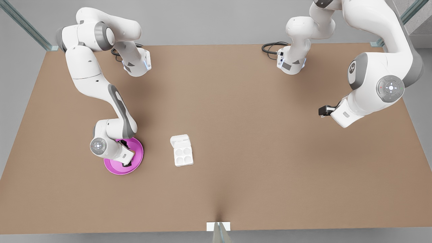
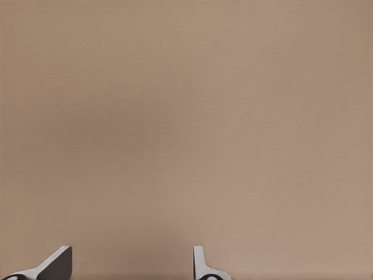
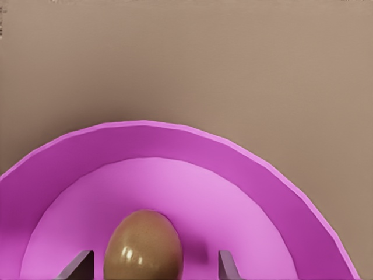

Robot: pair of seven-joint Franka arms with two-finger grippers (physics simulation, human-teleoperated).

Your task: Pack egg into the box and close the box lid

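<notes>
A tan-brown egg (image 3: pixel 143 245) lies on a round pink plate (image 3: pixel 274 192), and the fingers of my open right gripper (image 3: pixel 154 265) stand on either side of it, not pressing it. In the front view this gripper (image 1: pixel 125 155) hangs over the plate (image 1: pixel 113 167) at the front view's left. The white box (image 1: pixel 184 156) rests mid-table with its four cups bare. Its lid (image 1: pixel 180 140) lies flat and open on the far side. My left gripper (image 2: pixel 129 265) is open over bare table, waiting at the front view's right (image 1: pixel 323 110).
The brown table (image 1: pixel 256 141) is wide and flat. Both arm bases (image 1: pixel 292 62) stand at its far edge with black cables beside them. A small white bracket (image 1: pixel 218 226) sits at the near edge.
</notes>
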